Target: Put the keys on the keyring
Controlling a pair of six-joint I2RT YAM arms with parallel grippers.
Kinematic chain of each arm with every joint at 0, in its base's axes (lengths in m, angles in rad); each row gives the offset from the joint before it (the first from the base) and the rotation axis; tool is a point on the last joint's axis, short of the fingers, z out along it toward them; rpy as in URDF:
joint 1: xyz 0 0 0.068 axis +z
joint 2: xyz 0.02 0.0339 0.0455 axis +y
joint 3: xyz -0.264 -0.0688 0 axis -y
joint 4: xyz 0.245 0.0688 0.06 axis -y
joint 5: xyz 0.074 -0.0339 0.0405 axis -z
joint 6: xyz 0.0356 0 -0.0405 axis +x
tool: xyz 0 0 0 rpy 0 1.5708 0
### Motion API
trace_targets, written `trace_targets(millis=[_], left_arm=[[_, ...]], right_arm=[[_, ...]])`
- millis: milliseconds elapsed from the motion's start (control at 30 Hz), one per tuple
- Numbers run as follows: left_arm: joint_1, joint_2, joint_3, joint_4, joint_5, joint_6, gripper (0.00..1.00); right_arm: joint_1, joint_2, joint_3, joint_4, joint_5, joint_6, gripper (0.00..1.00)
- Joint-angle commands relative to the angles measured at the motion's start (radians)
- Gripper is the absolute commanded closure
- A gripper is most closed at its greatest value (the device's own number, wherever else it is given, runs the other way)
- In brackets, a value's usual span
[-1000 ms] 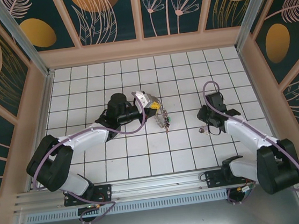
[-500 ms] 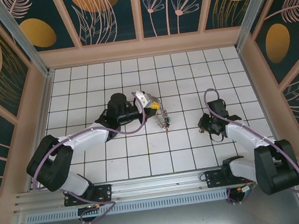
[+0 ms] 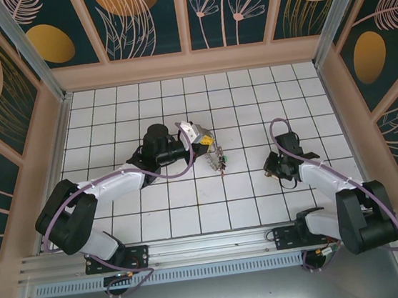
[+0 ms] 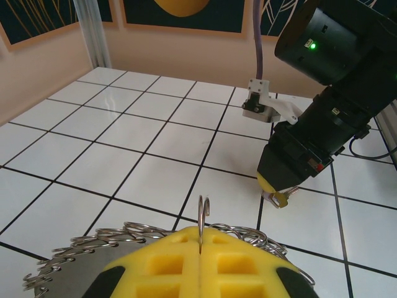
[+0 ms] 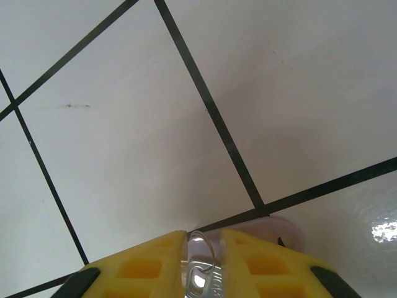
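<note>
With left fingers (image 4: 167,264) clamped on the keyring (image 4: 202,214) above the counter (image 4: 155,149) and right fingers (image 5: 139,264) narrow, pinching the key (image 5: 200,248) lying there, firm that pinch squarely before lifting.

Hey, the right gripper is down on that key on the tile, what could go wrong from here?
The right gripper straddles only the small loop of the key, which lies flat on the tile; it could slip out or pivot when lifted.
The left gripper pinches the keyring with just a short tip showing, probably a small target for threading.
</note>
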Motion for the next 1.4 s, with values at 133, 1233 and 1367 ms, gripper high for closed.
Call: trace_targets(millis=[133,1233,1367], left_arm=[[0.001,-0.008,0.035,0.040,0.000,-0.018,1.00],[0.000,0.014,0.051,0.046,0.020,-0.031,1.00],[-0.001,0.014,0.050,0.046,0.020,-0.031,1.00]], right_arm=[[-0.005,0.015,0.001,0.008,-0.037,-0.026,0.83],[-0.004,0.055,0.055,-0.055,-0.060,-0.082,0.87],[-0.004,0.062,0.059,-0.055,-0.059,-0.083,0.88]])
